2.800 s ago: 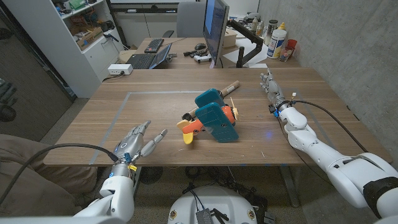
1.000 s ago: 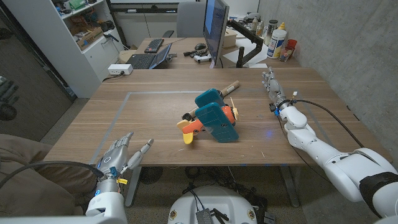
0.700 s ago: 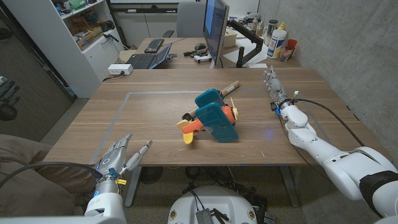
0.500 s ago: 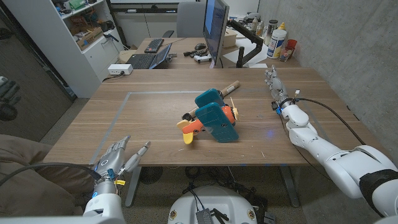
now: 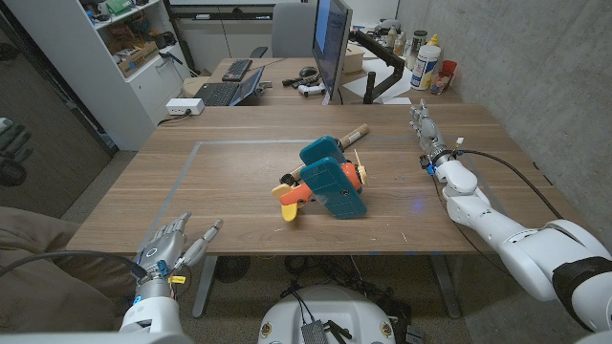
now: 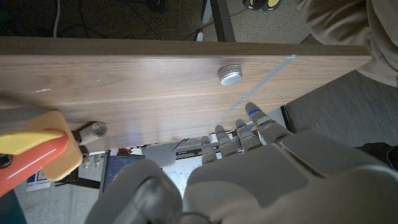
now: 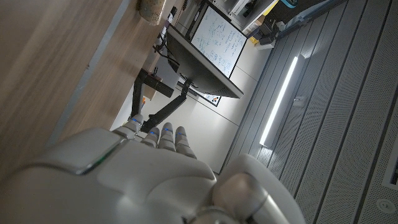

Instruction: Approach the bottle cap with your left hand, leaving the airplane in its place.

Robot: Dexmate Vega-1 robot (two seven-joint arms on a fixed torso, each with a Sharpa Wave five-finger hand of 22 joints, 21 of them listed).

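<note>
We judge the bottle cap to be light, rigid and low, with threads offering grip at its rim; pinch it there. It lies on the table near the front edge, apart from the airplane mid-table. Our left hand hovers at the near edge, fingers apart, holding nothing. The right hand holds nothing, its fingers straight.

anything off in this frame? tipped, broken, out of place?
The toy airplane at the table's middle looks tilted, not level on its wheels. The bottle cap sits alone near a table edge in the left wrist view. The left hand hovers at the near edge, holding nothing. No spills or visible damage.
</note>
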